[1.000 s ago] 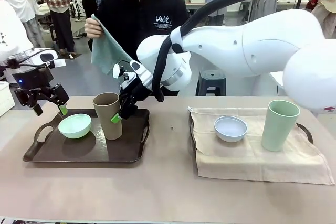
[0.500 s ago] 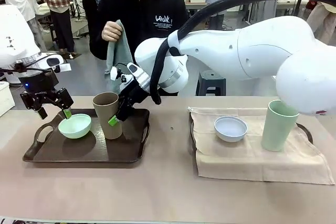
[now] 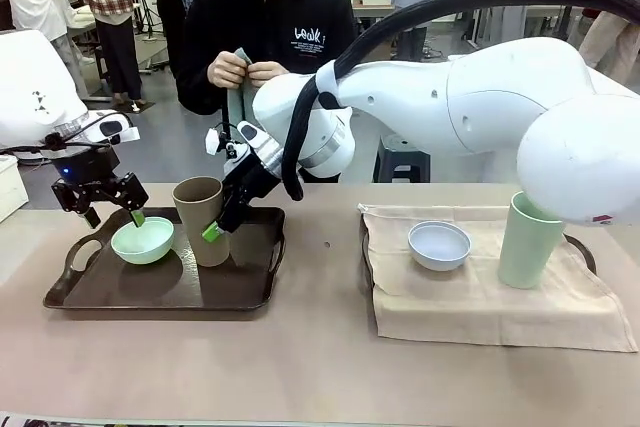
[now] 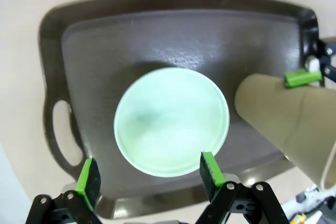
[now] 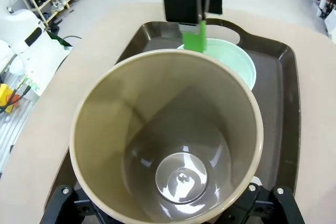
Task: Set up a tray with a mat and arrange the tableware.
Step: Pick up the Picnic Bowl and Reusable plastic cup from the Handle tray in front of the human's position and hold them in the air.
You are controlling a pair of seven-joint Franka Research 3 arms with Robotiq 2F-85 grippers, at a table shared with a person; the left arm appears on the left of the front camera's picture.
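Tan brown tall cup (image 3: 200,219) on dark tray (image 3: 240,287) stands between released right end effector's (image 3: 214,225) jaws; released left end effector (image 3: 115,217) hovers over mint green round bowl (image 3: 143,240).

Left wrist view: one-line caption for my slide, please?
Open left end effector at the mint green bowl's rim on the dark tray, tan cup beside it.

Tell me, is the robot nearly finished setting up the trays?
About halfway. Done: the beige mat on the right tray holds the white bowl and pale green cup. In hand: the open left hand hovers over the mint bowl, and the open right hand brackets the tan cup, both on the brown tray. Left: that tray has no mat; the person holds a folded cloth.
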